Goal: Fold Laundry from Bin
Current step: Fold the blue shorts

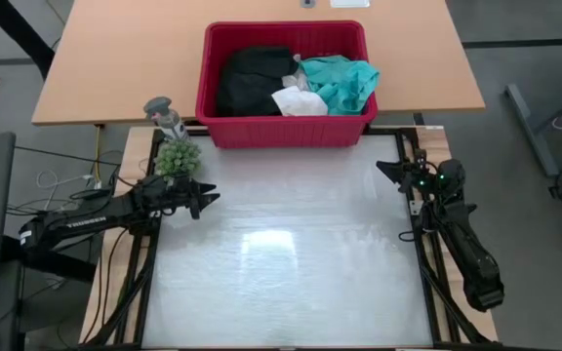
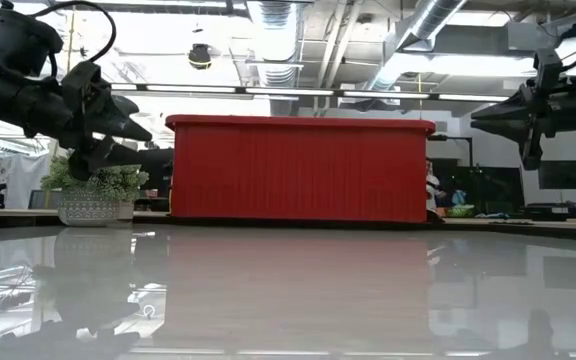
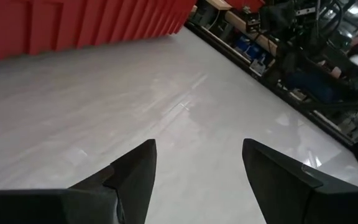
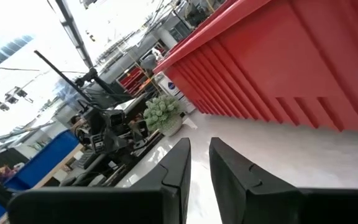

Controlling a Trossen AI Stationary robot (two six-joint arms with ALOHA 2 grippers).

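Left end effector (image 1: pixel 206 202) spread and empty, right end effector (image 1: pixel 388 173) nearly pinched, empty; laundry (image 1: pixel 296 83) beyond both in bin (image 1: pixel 286 132), whose rim could catch a low reach

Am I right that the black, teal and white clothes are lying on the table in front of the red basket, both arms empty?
Not quite. The high view shows the black garment, the teal garment and the white cloth inside the red basket, not on the table. The rest holds: the left tool and the right tool hold nothing.
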